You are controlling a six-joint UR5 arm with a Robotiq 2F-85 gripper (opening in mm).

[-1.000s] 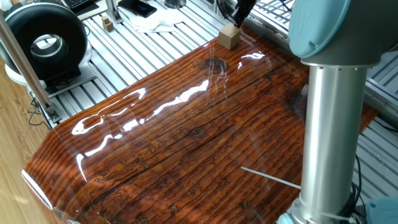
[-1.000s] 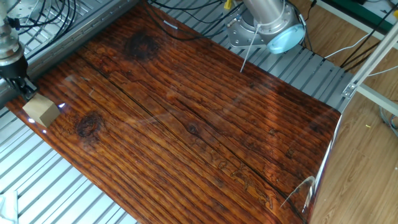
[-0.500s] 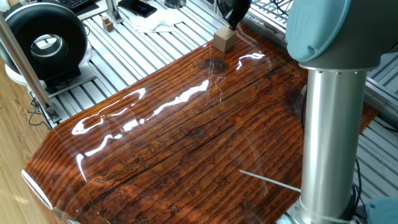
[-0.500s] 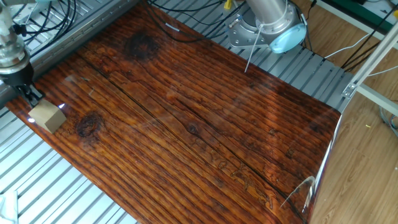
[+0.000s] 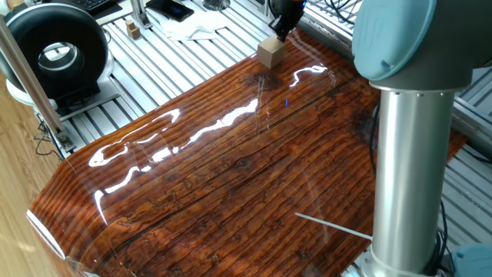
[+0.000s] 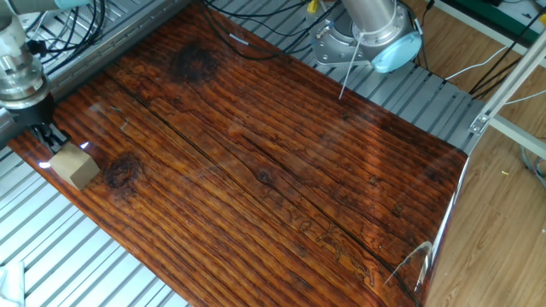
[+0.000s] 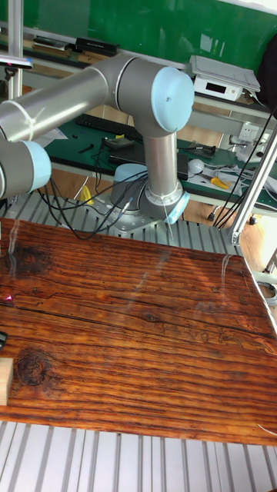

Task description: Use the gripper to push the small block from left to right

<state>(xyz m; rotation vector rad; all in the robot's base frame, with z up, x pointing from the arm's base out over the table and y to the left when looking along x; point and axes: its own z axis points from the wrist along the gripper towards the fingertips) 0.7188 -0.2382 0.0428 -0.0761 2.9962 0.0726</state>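
The small block (image 5: 269,53), a plain tan wooden cube, sits at the far edge of the dark wooden board (image 5: 231,177). In the other fixed view the small block (image 6: 77,166) lies near the board's left corner, beside a dark knot. My gripper (image 6: 51,140) stands just behind it, fingertips together and touching the block's far-left side. From the first fixed view the gripper (image 5: 280,28) sits right above the block. The tall fixed view shows only a sliver of the block (image 7: 4,380) at the left edge, with the gripper almost wholly cut off.
The arm's silver column (image 5: 407,161) fills the right foreground and its base (image 6: 368,34) stands past the board's far side. A black round device (image 5: 58,50), a tiny tan wooden piece (image 5: 134,31) and a white cloth (image 5: 192,29) lie on the slatted metal table (image 6: 85,256).
The gripper has pushed the block along the board's edge, rightward and nearer in the other fixed view. The gripper followed and stays against the block.
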